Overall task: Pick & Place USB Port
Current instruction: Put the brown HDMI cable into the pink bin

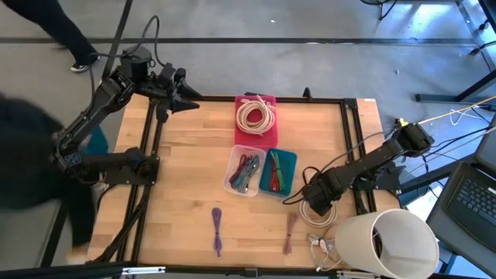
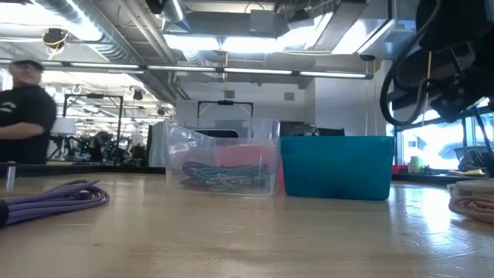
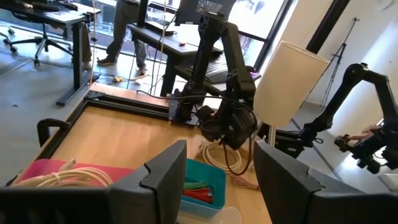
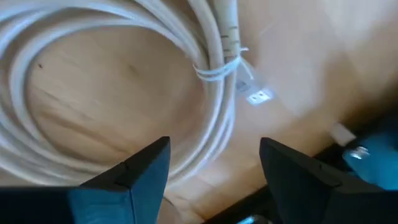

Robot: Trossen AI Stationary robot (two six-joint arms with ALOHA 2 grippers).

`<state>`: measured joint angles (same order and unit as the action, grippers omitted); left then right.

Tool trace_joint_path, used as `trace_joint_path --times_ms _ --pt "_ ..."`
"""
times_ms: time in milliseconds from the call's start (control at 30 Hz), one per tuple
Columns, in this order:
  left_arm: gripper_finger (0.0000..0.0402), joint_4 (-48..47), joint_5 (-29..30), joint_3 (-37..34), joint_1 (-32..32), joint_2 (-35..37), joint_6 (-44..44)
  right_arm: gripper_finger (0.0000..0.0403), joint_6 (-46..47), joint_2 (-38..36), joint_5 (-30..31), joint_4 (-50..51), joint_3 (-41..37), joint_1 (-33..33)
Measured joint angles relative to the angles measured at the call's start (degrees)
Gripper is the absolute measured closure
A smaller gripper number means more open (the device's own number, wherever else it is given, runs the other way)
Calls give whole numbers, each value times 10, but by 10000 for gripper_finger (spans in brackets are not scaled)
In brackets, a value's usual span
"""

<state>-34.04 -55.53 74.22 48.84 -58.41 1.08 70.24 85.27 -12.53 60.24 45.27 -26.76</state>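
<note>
Your right gripper (image 4: 214, 168) hangs over the white cable coil (image 4: 118, 81) on the wooden table (image 1: 186, 170), fingers apart, gripping nothing (the coil lies loose). Your left gripper (image 1: 184, 99) waits open at the far corner. A person (image 2: 23, 112) stands behind.

The right arm stretches low and diagonally across the table's right side, its wrist bent down so the right gripper (image 1: 316, 208) points at the surface just beneath it, the two dark fingers (image 4: 140, 168) spread wide apart with nothing between them. The left arm waits folded at the far left corner, the left gripper (image 1: 188, 103) raised, its fingers parted and empty.
</note>
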Motion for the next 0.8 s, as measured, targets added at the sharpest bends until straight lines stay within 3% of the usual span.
trace_joint_path --times_ms 167,267,567,800 --pt "222 0 0 0 0 0 3 156 17 0 -2 -42 -30 -2" --pt "222 0 0 0 0 0 3 184 36 0 -2 -52 -40 -2" --pt "222 0 6 0 0 0 2 376 49 0 1 -69 -46 -2" --pt "222 0 6 0 0 0 2 377 141 0 20 31 -8 -15"
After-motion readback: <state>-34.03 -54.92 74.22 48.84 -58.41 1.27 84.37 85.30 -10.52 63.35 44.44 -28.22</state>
